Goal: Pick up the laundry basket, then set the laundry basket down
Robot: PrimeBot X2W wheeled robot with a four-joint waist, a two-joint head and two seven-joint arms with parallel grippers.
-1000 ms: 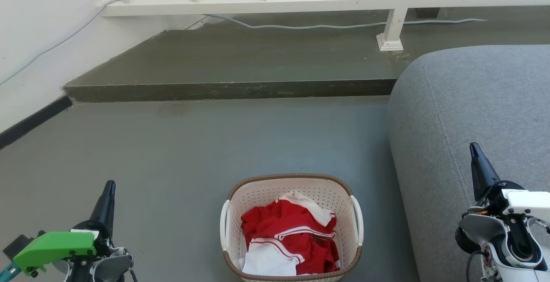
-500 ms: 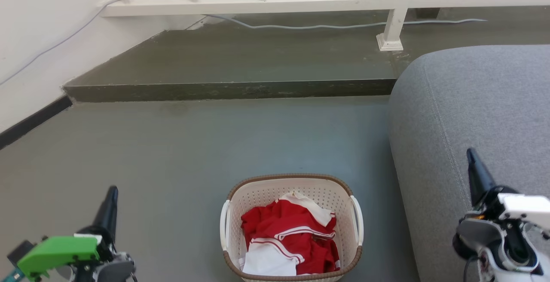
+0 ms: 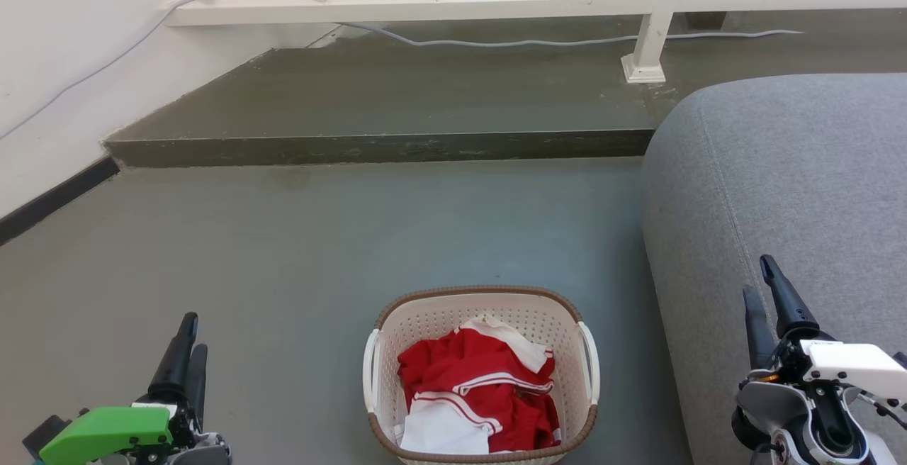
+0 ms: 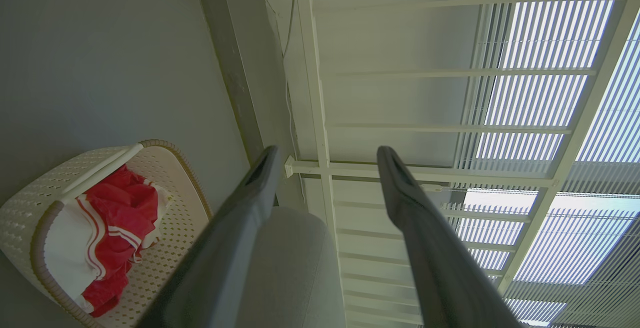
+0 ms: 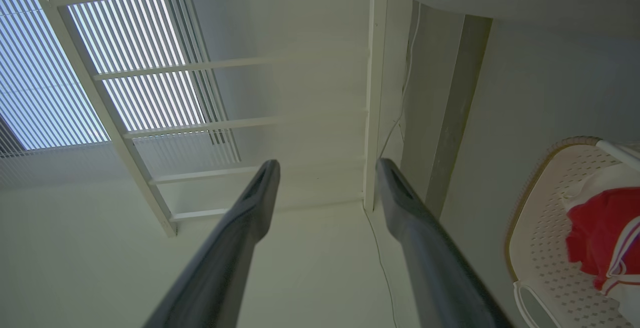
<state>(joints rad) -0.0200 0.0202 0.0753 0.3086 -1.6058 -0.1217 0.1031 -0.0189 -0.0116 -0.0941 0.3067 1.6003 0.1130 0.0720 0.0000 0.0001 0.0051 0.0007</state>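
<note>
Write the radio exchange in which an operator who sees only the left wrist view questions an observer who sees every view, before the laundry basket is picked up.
Operator: Is the right gripper open?
Observer: Yes. In its wrist view the two fingers stand well apart with nothing between them.
Operator: Where does it sit?
Observer: In the head view it shows against the grey sofa, to the right of the laundry basket and apart from it.
</note>
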